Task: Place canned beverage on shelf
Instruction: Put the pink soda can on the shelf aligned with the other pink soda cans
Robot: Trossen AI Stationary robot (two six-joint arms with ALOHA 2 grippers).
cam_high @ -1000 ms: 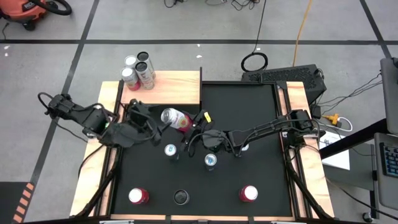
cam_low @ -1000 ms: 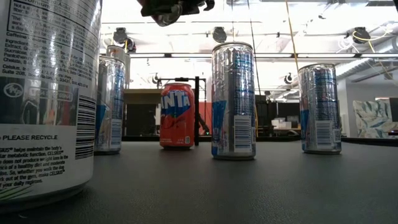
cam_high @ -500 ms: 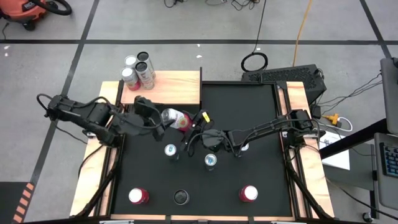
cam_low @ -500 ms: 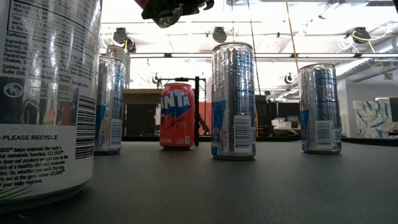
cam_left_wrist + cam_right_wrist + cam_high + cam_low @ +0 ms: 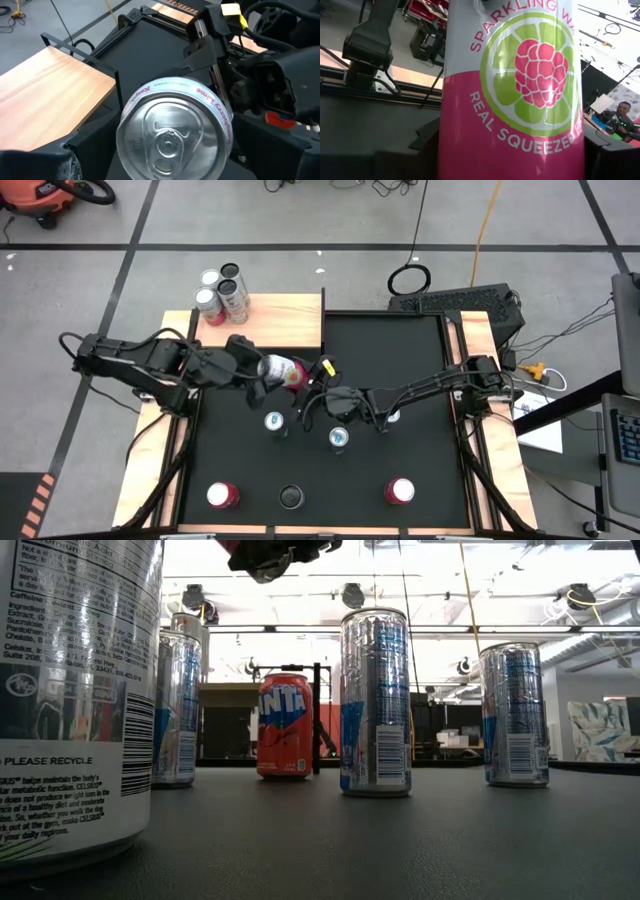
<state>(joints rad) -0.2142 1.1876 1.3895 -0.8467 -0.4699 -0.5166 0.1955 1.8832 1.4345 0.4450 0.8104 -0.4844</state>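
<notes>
While overhead hides it, wrist shows can [image 5: 175,132] top.

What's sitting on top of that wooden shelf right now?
The shelf carries four cans clustered at its far left corner; the rest of the board is bare wood, except the near edge, which the left gripper covers.

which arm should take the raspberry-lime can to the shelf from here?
Left, probably. The right gripper holds the raspberry-lime can tilted above the mat, top toward the open left gripper, which sits between can and shelf. The right arm is already stretched across the table.
</notes>
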